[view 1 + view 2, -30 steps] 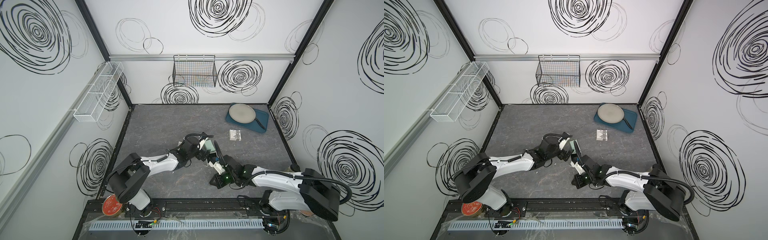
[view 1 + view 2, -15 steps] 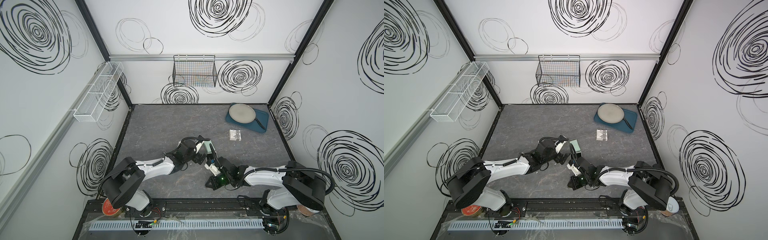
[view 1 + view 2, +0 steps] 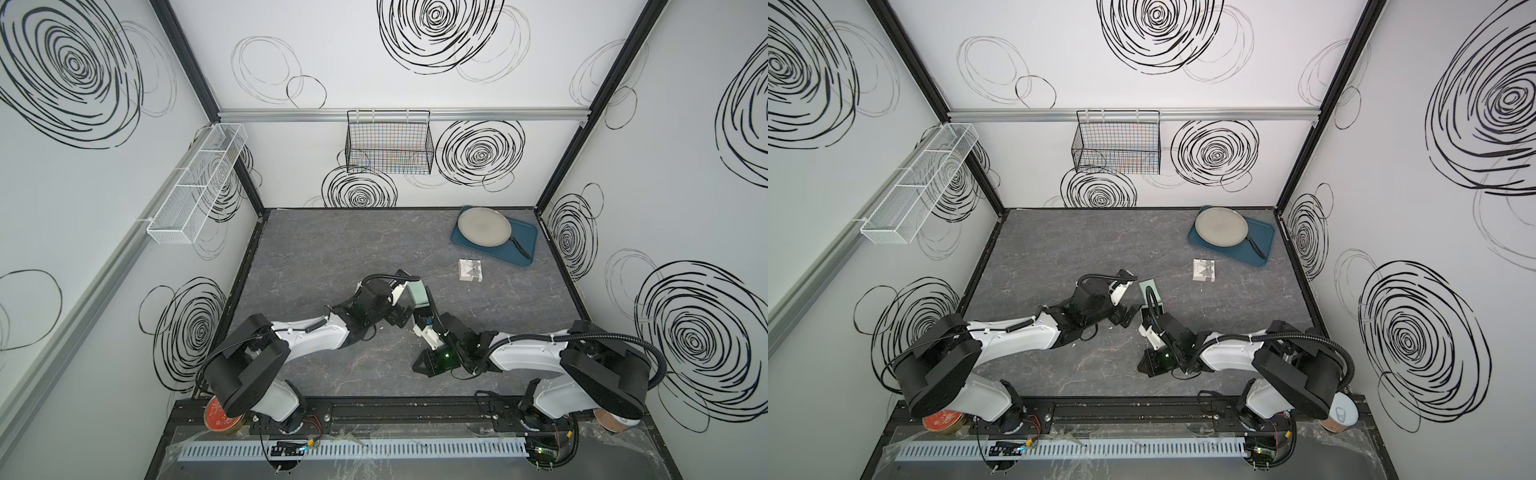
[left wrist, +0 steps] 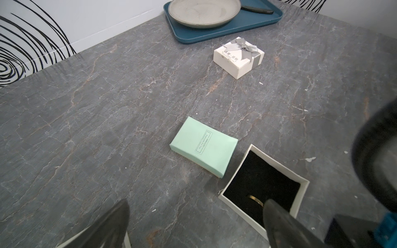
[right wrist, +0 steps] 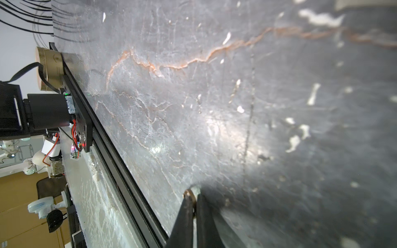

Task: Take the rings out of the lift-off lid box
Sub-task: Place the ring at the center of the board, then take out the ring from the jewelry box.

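The lift-off lid box (image 4: 263, 211) stands open on the grey table, white-walled with a black lining. A thin gold-toned ring (image 4: 255, 198) lies inside it. A separate mint-green box (image 4: 204, 147) lies flat just beyond it, also seen in both top views (image 3: 417, 293) (image 3: 1148, 289). My left gripper (image 4: 195, 223) hangs open beside the box, one finger (image 4: 283, 223) over the box's near corner. My right gripper (image 5: 193, 194) is low over the table near the front rail, pinching a small ring (image 5: 189, 193) at its tips. In a top view this gripper (image 3: 419, 366) sits in front of the box.
A white gift box with a grey bow (image 4: 238, 57) stands farther back. Behind it is a blue tray (image 4: 247, 25) holding a grey plate (image 4: 204, 10). A black wire basket (image 3: 388, 141) hangs on the back wall. The black front rail (image 5: 120, 163) runs close by the right gripper.
My right gripper has drifted left along the front of the table with the ring between its tips. The left arm has pulled back slightly, its gripper still open.
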Controlling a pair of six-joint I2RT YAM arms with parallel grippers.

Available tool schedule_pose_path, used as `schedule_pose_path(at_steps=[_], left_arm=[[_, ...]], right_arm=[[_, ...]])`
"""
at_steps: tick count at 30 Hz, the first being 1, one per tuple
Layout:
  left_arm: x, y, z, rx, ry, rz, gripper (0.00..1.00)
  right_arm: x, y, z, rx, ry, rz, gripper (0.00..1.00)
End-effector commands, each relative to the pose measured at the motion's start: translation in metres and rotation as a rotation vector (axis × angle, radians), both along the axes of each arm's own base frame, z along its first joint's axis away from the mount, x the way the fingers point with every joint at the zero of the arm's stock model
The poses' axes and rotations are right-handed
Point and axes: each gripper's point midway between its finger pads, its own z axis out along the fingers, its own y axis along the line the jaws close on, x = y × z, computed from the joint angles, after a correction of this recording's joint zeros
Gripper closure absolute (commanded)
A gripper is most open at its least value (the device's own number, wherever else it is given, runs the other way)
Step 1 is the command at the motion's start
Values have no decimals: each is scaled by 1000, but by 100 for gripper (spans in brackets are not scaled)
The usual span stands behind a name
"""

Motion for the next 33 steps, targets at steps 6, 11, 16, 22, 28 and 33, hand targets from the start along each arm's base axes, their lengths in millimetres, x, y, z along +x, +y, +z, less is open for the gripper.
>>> schedule_pose_path(at_steps=[6,11,16,22,28,33], left_arm=[[4,0,2,-22,-16,5,0],[3,1,5,-23,-23,6,0],[3,4,8,-13,-31,12,0],[1,7,10,-1,-33,8,0],[2,6,2,22,-16,23,0],[0,4,-4,37,-5,29,0]], right_arm=[[14,-13,-2,-48,-40,-46,75],[21,-21,9,-68,-68,-45,70],[40,-33,48,-56,-154,-56,36],[81,-53,102,-52,-335,-118,0],[123,-53,123,-14,-439,-213,0],[141,-45,107,-41,-392,-251,2]])
